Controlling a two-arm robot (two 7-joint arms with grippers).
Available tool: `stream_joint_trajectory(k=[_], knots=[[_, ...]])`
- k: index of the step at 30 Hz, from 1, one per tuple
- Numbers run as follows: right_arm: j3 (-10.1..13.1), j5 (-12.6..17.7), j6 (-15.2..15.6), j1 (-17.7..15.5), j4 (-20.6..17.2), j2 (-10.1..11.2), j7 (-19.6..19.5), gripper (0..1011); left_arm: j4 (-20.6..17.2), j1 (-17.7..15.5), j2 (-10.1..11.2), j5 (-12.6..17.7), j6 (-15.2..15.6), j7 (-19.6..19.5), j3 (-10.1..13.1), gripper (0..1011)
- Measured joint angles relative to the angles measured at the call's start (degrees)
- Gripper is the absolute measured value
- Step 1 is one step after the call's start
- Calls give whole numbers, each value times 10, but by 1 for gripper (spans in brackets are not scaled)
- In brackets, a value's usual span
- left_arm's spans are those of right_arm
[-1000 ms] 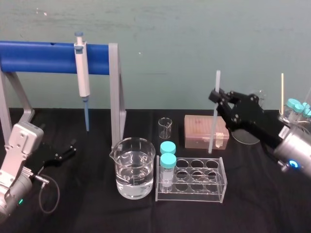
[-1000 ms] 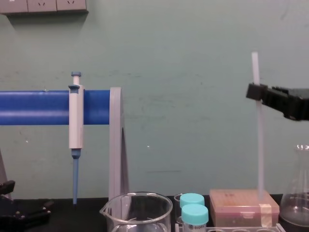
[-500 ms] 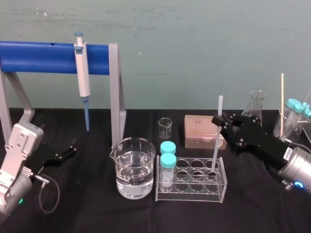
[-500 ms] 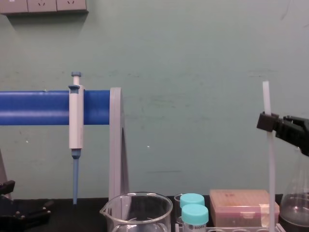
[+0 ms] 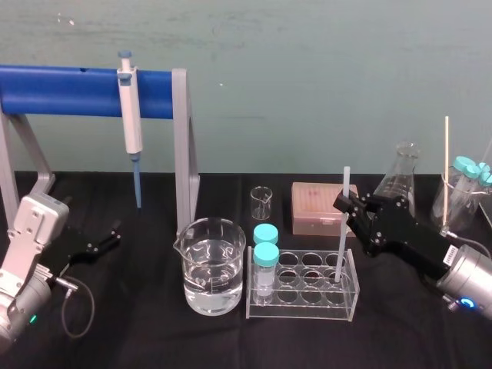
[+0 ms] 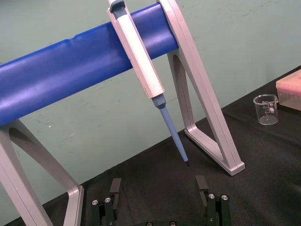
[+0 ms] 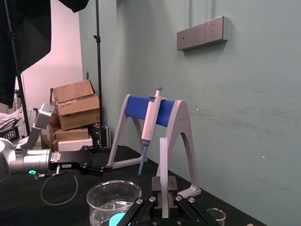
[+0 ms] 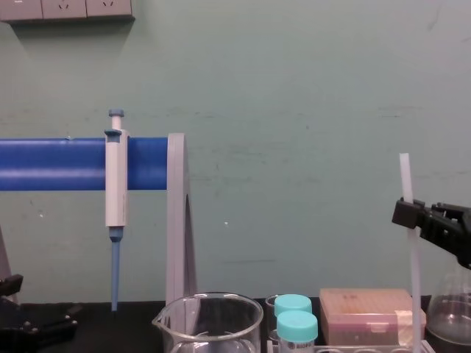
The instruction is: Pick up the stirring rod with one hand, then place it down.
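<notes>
Now, black blocky right tool (image 5: 344, 204) clamped on the thin white translucent stirring rod (image 5: 339, 246), rod upright, lower end in a right-end well of the clear plastic tube rack (image 5: 301, 304), left tool (image 5: 106, 239) parked far left, fingers apart.

The stirring rod (image 5: 340, 234) is thin, white and translucent. It stands almost upright, a little tilted. Its lower end is inside a hole at the right side of the clear tube rack (image 5: 304, 306). The black right tool (image 5: 344, 204) is closed on its upper part.
</notes>
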Motion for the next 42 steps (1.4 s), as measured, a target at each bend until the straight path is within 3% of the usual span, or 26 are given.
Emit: stream_joint_trajectory(k=[12, 42], knots=[[-8, -15, -36, 9, 45, -17, 19, 69, 0, 0, 0, 0, 0, 0, 0, 1000], [-14, -35, -24, 16, 96, -40, 9, 69, 0, 0, 0, 0, 0, 0, 0, 1000]])
